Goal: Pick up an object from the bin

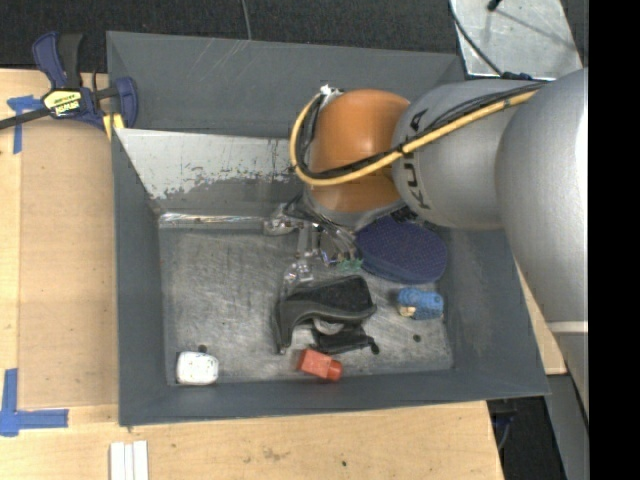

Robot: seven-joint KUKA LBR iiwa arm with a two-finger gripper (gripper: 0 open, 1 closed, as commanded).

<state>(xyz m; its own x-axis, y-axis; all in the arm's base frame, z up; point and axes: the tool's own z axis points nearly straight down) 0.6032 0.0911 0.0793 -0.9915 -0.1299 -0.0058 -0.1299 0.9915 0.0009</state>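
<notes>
With the orange wrist cover (355,153) over it, I can't tell how wide the gripper is set. It hangs just behind the black curved piece (325,311), whose long axis runs sideways. A red block (320,365) lies just in front of that piece.

A grey metal bin (140,298) is shown with five loose things spread over its scuffed floor.

A black curved thing (325,306) is seen near the middle of the floor, and a small red block (320,365) is placed just beside its lower end. A small white thing (197,368) is set well apart in the floor's lower left corner. Towards the right a small blue thing (421,303) with a pale tip is found, and above it a dark blue oval pad (405,253), partly covered from above. The far sloped wall is marked by scratches.
</notes>
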